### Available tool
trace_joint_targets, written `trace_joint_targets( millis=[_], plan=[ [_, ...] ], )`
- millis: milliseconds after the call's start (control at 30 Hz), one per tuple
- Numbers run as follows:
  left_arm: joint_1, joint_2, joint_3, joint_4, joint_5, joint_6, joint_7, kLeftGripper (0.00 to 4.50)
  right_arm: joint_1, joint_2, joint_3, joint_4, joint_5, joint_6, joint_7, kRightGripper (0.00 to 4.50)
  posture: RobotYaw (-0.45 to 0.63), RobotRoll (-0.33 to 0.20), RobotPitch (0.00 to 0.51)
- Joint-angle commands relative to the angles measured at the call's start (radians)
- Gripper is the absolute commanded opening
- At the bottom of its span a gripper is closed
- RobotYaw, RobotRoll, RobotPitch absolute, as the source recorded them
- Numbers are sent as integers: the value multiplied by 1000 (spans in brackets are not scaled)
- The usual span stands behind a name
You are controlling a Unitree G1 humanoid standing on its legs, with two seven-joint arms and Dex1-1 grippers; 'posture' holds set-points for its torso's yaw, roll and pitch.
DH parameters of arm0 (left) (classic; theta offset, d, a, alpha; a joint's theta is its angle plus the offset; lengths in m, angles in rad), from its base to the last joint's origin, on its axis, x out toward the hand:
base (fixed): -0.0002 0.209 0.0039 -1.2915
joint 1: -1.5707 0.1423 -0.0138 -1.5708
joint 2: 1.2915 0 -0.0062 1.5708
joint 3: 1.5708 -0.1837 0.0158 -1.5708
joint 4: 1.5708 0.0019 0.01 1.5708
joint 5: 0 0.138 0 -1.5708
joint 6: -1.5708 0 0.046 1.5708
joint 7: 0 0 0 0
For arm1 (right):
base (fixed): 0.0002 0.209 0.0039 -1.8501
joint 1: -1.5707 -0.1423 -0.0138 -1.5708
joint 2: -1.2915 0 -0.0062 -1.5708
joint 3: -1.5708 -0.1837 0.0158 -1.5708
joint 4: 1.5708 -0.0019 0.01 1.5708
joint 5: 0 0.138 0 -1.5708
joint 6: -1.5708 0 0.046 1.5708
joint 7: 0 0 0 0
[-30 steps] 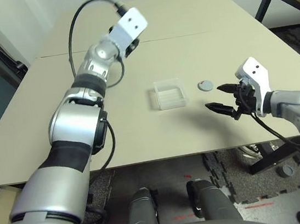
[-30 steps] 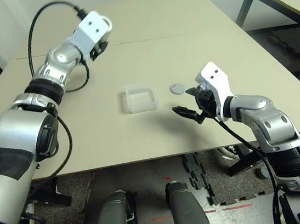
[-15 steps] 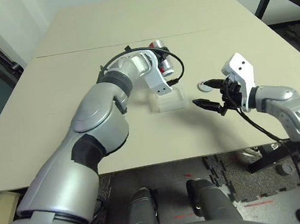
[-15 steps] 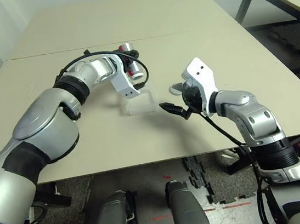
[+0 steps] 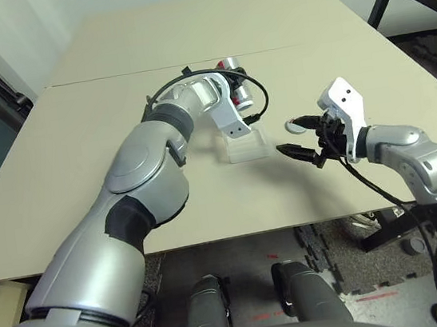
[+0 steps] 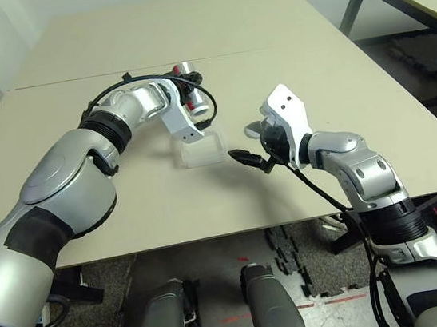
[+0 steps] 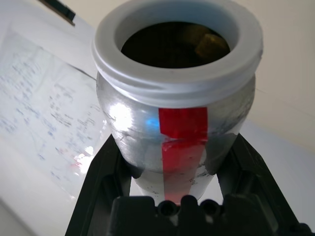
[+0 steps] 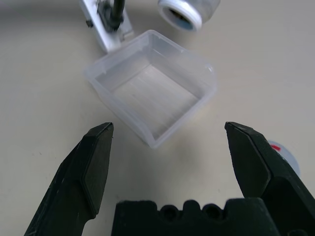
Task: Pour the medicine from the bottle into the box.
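step: pouring begins | left gripper (image 7: 172,162) clamps the uncapped bottle (image 7: 177,93) tilted beside the box (image 8: 152,93) | right gripper (image 8: 172,157) spread, box ahead between its jaws | next: tip the mouth over the box

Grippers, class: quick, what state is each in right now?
Left gripper: shut on the bottle.
Right gripper: open, holding nothing.

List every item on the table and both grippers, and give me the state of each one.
bottle: uncapped, tipped on its side above the box, pieces inside.
box: upright on the table, empty.
cap: loose on the table.
left gripper: shut on the bottle.
right gripper: open, holding nothing.
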Motion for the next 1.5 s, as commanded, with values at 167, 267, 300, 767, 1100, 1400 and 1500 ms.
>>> trace_joint_targets(
  millis=[167,267,300,767,1100,1400,1500],
  plan=[
    [44,11,330,3,-337,-64,-182,2544,-6,0,16,10,-12,-6,7,4500,-123,0,74],
    [62,8,612,-5,-607,-10,-329,2544,-4,-4,11,4,-8,-2,7,4500,-123,0,73],
    [73,0,746,-8,-738,45,-393,2544,-3,-5,8,1,-6,-2,8,4500,-123,0,73],
    [283,70,1437,-41,-1323,368,-288,2544,-8,-74,0,13,5,10,70,4500,-110,0,69],
    [347,80,1443,-39,-1313,411,-273,2544,-3,-79,9,16,-3,20,84,4500,-120,0,73],
    [76,193,822,-36,-711,156,-289,2544,8,-86,10,19,-13,21,76,4500,-111,0,62],
    [-28,186,468,-29,-376,28,-165,2544,2,-77,13,31,-17,15,73,4500,-102,0,52]
  ],
)
